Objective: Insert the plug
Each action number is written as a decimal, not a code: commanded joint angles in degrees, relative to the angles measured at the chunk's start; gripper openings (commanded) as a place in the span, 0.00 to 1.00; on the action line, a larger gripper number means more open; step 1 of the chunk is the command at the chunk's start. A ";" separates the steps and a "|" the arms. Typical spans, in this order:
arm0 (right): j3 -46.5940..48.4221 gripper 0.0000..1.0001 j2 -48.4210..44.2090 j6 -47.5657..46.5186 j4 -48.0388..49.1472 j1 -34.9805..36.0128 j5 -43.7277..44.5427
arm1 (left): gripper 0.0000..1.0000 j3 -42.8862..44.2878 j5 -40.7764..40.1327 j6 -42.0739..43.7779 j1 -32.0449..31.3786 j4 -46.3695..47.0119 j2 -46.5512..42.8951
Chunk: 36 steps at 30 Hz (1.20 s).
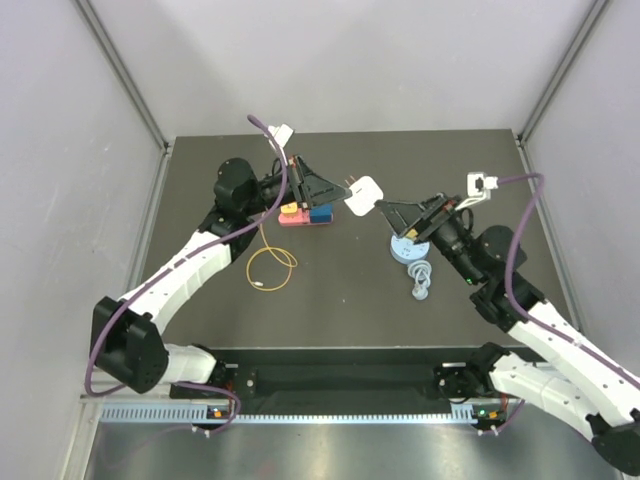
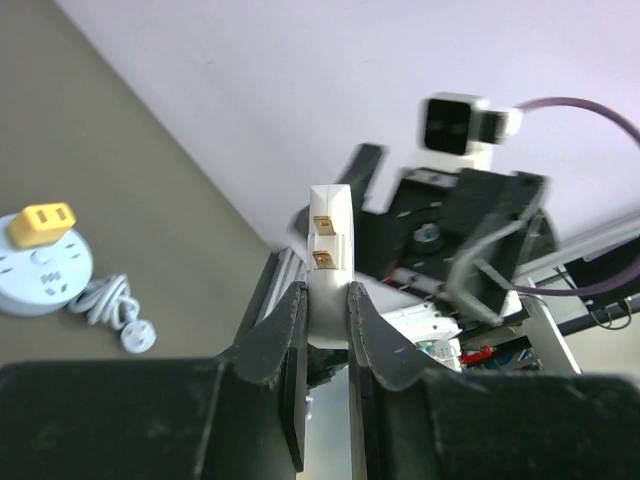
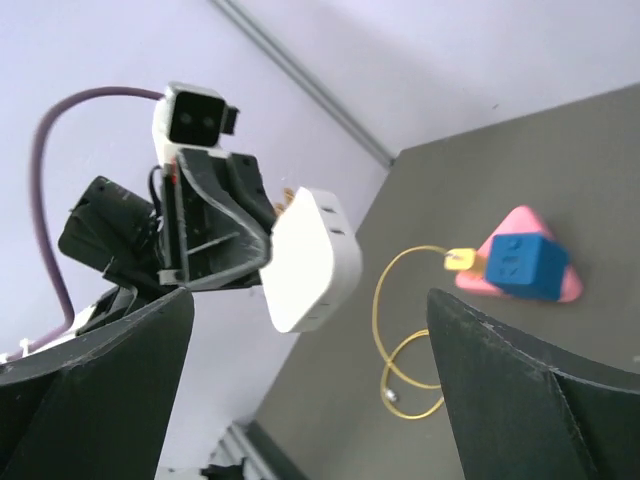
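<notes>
The left gripper [image 2: 325, 305] is pinching the white square plug with brass prongs [image 2: 329, 235] tight, holding it in the air above the dark table [image 1: 340, 290]. The right gripper [image 1: 398, 213] is hanging wide open, facing it, high above the table.

My two arms, jaws turned toward each other.
My left arm [image 1: 185, 270] reaches forward, elbow bent, wrist pointing right; my left jaws are clamped on the white plug [image 1: 365, 195], one finger on each side. My right arm [image 1: 548, 335] reaches forward and to the left; my right jaws stand spread wide, aimed at the left ones, near but apart.
</notes>
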 commanded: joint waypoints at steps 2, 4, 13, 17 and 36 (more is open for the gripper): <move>-1.17 0.94 3.22 9.72 17.65 -0.31 -5.15 | 0.00 0.18 -3.50 -2.72 -2.69 10.52 -3.47; -0.81 0.92 4.89 10.42 20.46 -0.23 -6.29 | 0.00 -0.34 -5.33 -2.81 -3.49 11.84 -4.00; -3.36 0.57 8.15 13.14 30.49 0.39 -6.57 | 0.00 -2.71 -8.51 -2.72 -6.22 14.83 -4.00; -5.12 0.39 8.85 15.25 34.53 0.92 -5.42 | 0.00 -2.72 -9.13 -2.90 -7.27 16.06 -3.12; -3.72 0.00 6.58 6.23 28.76 1.27 -3.58 | 0.80 -4.29 -14.31 7.29 -7.98 2.19 -9.26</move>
